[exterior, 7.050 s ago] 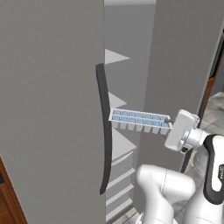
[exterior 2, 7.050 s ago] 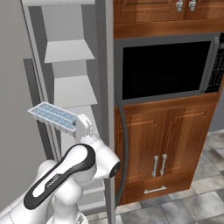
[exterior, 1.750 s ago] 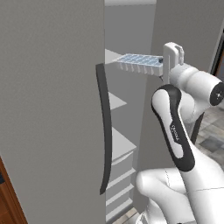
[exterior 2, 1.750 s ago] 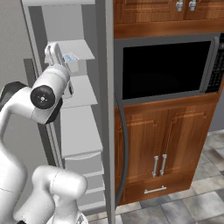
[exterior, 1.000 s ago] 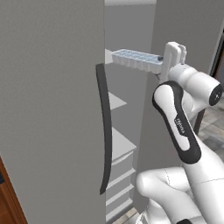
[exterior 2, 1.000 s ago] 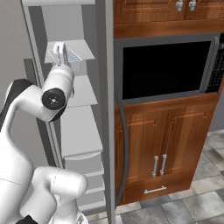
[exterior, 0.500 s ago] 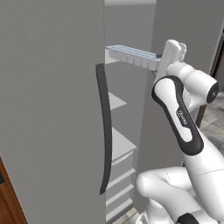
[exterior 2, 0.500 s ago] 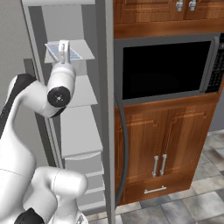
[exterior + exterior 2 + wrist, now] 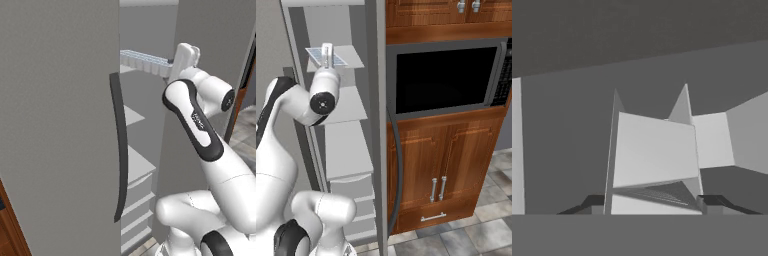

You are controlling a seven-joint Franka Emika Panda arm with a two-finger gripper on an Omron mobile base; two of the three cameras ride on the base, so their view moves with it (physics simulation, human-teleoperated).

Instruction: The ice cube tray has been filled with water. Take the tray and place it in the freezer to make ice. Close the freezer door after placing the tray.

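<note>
The ice cube tray is a long white tray with pale-blue compartments. It is held level at the height of the freezer's top shelf and reaches into the open compartment. My gripper is shut on the tray's near end. From the right base view the tray lies over that top shelf, with the gripper just in front of it. In the hand view the tray stands end-on between my two dark fingertips. The freezer's right door stands open.
The closed left door's long dark handle hangs close to the left of my arm. White shelves and drawers sit below the tray. The open right door's handle, a black wall oven and wooden cabinets lie to the right.
The gripper has carried the tray a little higher and deeper into the freezer, over the top shelf. The grip has not changed.
</note>
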